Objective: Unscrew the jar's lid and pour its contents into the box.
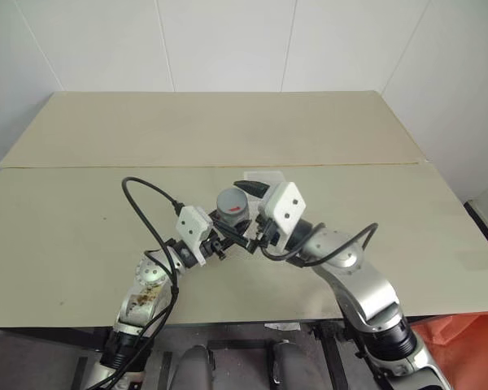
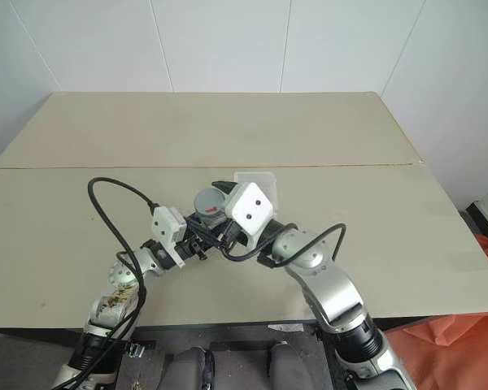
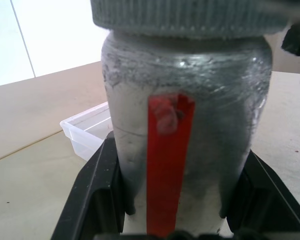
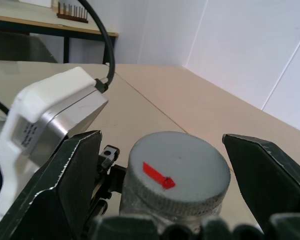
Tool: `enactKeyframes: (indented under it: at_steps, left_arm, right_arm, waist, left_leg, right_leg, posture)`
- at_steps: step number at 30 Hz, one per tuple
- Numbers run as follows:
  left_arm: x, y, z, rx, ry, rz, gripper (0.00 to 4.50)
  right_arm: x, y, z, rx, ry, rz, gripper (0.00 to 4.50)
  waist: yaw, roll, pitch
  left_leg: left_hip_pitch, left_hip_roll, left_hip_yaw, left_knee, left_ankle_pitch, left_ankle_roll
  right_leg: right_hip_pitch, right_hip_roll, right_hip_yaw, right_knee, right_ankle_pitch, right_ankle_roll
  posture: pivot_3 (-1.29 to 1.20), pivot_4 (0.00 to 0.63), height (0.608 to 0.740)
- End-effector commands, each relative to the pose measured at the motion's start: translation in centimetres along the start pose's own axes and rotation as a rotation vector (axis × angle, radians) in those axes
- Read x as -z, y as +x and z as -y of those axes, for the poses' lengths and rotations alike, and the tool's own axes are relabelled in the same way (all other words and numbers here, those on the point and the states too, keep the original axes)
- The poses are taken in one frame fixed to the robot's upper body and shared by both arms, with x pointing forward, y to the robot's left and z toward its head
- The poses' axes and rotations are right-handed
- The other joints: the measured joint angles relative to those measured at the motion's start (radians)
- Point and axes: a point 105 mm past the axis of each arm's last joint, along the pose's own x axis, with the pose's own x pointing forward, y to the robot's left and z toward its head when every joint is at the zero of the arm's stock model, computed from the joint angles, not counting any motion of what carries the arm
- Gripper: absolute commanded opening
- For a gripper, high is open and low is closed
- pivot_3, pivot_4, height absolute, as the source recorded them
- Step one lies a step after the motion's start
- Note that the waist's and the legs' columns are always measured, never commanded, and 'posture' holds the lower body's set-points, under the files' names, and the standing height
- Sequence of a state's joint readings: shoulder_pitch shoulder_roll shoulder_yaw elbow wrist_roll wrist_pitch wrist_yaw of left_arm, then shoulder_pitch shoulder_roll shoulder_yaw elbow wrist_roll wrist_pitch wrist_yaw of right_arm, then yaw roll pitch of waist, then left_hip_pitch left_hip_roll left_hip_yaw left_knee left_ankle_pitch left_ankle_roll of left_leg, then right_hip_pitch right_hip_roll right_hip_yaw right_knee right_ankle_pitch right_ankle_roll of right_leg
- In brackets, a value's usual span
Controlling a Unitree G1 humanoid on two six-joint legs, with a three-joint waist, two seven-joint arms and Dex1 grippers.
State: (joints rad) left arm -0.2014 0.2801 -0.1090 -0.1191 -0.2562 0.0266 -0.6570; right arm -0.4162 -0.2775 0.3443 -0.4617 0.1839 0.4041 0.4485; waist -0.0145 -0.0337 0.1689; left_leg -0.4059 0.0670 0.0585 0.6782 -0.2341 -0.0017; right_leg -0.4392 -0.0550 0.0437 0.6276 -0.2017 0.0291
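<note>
A small clear jar (image 3: pixel 185 145) with a red strip down its side stands upright above the desk (image 1: pixel 81 236), clamped by its body in the closed left pincer (image 1: pixel 224 244). The jar looks rigid, light and smooth-walled, likely slippery, so a firm hold low on the body suits it. Its grey lid (image 4: pixel 177 175) is still screwed on and has a ribbed rim, the natural place to grip and twist. The right pincer (image 4: pixel 162 172) is wide open, its fingers either side of the lid, apart from it. The translucent box (image 3: pixel 87 132) sits on the desk just beyond the jar.
</note>
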Motion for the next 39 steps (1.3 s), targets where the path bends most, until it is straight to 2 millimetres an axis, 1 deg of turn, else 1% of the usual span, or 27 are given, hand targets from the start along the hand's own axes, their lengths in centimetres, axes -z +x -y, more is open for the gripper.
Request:
enactKeyframes:
  at_steps: [1, 4, 7, 10, 13, 14, 19, 21, 22, 25, 27, 31, 35, 37, 39]
  left_arm:
    - [-1.3, 0.2, 0.2, 0.007, 0.031, 0.041, 2.1]
    - [-1.2, 0.1, 0.3, 0.009, 0.031, 0.039, 2.1]
    - [-1.2, 0.1, 0.3, 0.012, 0.031, 0.041, 2.1]
    - [-1.3, 0.3, 0.3, 0.014, 0.03, 0.044, 2.1]
    - [-1.3, 0.2, 0.2, 0.015, 0.032, 0.044, 2.1]
    - [-1.3, 0.2, 0.2, 0.015, 0.032, 0.044, 2.1]
    - [-1.3, 0.1, 0.2, 0.021, 0.037, 0.043, 2.1]
    - [-1.3, 0.0, 0.3, 0.032, 0.037, 0.045, 2.1]
    - [-1.3, -0.1, 0.5, 0.044, 0.035, 0.045, 2.1]
    - [-1.7, -0.6, 1.3, 0.11, 0.0, 0.066, 2.1]
    - [-2.0, -0.9, 2.0, 0.157, -0.003, 0.072, 2.1]
    - [-2.3, -1.3, 3.0, 0.24, 0.005, 0.07, 2.1]
    - [-2.5, -1.4, 3.9, 0.318, 0.009, 0.068, 2.1]
    - [-2.6, -1.2, 4.2, 0.327, 0.01, 0.071, 2.1]
    - [-2.6, -1.1, 4.3, 0.323, 0.013, 0.074, 2.1]
  right_arm:
    - [-1.2, 0.3, 0.4, 0.029, -0.034, 0.044, 4.5]
    - [-1.1, 0.3, 0.7, 0.052, -0.009, 0.051, 4.5]
    - [-1.1, 0.3, 0.7, 0.042, -0.012, 0.052, 4.5]
    - [-0.8, 0.2, 0.6, 0.045, -0.015, 0.044, 3.95]
    - [-0.7, 0.1, 0.6, 0.046, -0.015, 0.041, 2.92]
    - [-0.7, 0.1, 0.7, 0.046, -0.015, 0.04, 2.76]
    - [-0.6, 0.0, 0.7, 0.037, -0.024, 0.031, 2.76]
    - [-0.5, -0.2, 0.6, 0.007, -0.025, 0.031, 2.76]
    - [-0.6, -0.3, 0.5, -0.027, -0.017, 0.04, 2.76]
    - [-1.2, -1.2, 0.1, -0.201, 0.033, 0.09, 2.76]
    - [-1.8, -1.9, 0.1, -0.364, 0.062, 0.125, 2.76]
    - [-1.8, -2.7, 1.0, -0.609, 0.063, 0.125, 2.76]
    - [-1.7, -2.5, 2.3, -0.813, 0.071, 0.101, 2.76]
    - [-1.8, -2.0, 2.9, -0.928, 0.085, 0.1, 2.76]
    - [-2.0, -1.5, 3.3, -0.992, 0.08, 0.09, 2.76]
  waist:
    - [0.0, 0.0, 0.0]
    - [0.0, 0.0, 0.0]
    - [0.0, 0.0, 0.0]
    - [0.0, 0.0, 0.0]
    - [0.0, 0.0, 0.0]
    - [0.0, 0.0, 0.0]
    - [0.0, 0.0, 0.0]
    - [0.0, 0.0, 0.0]
    - [0.0, 0.0, 0.0]
    - [0.0, 0.0, 0.0]
    - [-0.001, 0.0, 0.0]
    - [-0.003, 0.0, 0.0]
    - [-0.005, 0.0, 0.0]
    - [-0.005, 0.0, 0.0]
    - [-0.004, 0.0, 0.0]
  left_leg:
    - [0.0, 0.0, 0.0, 0.0, 0.0, 0.0]
    - [0.0, 0.0, 0.0, 0.0, 0.0, 0.0]
    - [0.0, 0.0, 0.0, 0.0, 0.0, 0.0]
    - [0.0, 0.0, 0.0, 0.0, 0.0, 0.0]
    - [0.0, 0.0, 0.0, 0.0, 0.0, 0.0]
    - [0.0, 0.0, 0.0, 0.0, 0.0, 0.0]
    - [0.0, 0.0, 0.0, 0.0, 0.0, 0.0]
    - [0.0, 0.0, 0.0, 0.0, 0.0, 0.0]
    - [0.0, 0.0, 0.0, 0.0, 0.0, 0.0]
    - [0.0, 0.0, 0.0, 0.0, 0.0, 0.0]
    - [0.0, 0.0, 0.0, 0.0, 0.0, 0.0]
    - [0.001, 0.0, 0.0, 0.0, 0.0, 0.0]
    - [0.002, 0.001, 0.0, -0.001, 0.0, 0.0]
    - [0.002, 0.001, 0.0, -0.001, 0.0, 0.0]
    - [0.002, 0.001, 0.0, -0.001, 0.0, 0.0]
  right_leg:
    - [0.0, 0.0, 0.0, 0.0, 0.0, 0.0]
    - [0.0, 0.0, 0.0, 0.0, 0.0, 0.0]
    - [0.0, 0.0, 0.0, 0.0, 0.0, 0.0]
    - [0.0, 0.0, 0.0, 0.0, 0.0, 0.0]
    - [0.0, 0.0, 0.0, 0.0, 0.0, 0.0]
    - [0.0, 0.0, 0.0, 0.0, 0.0, 0.0]
    - [0.0, 0.0, 0.0, 0.0, 0.0, 0.0]
    - [0.0, 0.0, 0.0, 0.0, 0.0, 0.0]
    - [0.0, 0.0, 0.0, 0.0, 0.0, 0.0]
    - [0.0, 0.0, 0.0, -0.001, 0.0, 0.0]
    - [0.0, 0.0, 0.0, -0.001, 0.0, 0.0]
    - [0.001, 0.0, 0.0, -0.001, 0.0, 0.0]
    - [0.0, 0.001, 0.0, 0.001, -0.001, 0.0]
    - [0.0, 0.001, 0.0, 0.001, -0.001, -0.001]
    - [0.0, 0.001, 0.0, 0.001, 0.0, -0.002]
  posture:
    - [0.0, 0.15, 0.74]
    - [0.0, 0.15, 0.74]
    - [0.0, 0.15, 0.74]
    - [0.0, 0.15, 0.74]
    - [0.0, 0.15, 0.74]
    - [0.0, 0.15, 0.74]
    - [0.0, 0.15, 0.74]
    - [0.0, 0.15, 0.74]
    - [0.0, 0.15, 0.74]
    - [0.0, 0.15, 0.74]
    - [0.0, 0.15, 0.74]
    - [0.0, 0.15, 0.74]
    - [0.0, 0.15, 0.74]
    - [0.0, 0.15, 0.74]
    - [0.0, 0.15, 0.74]
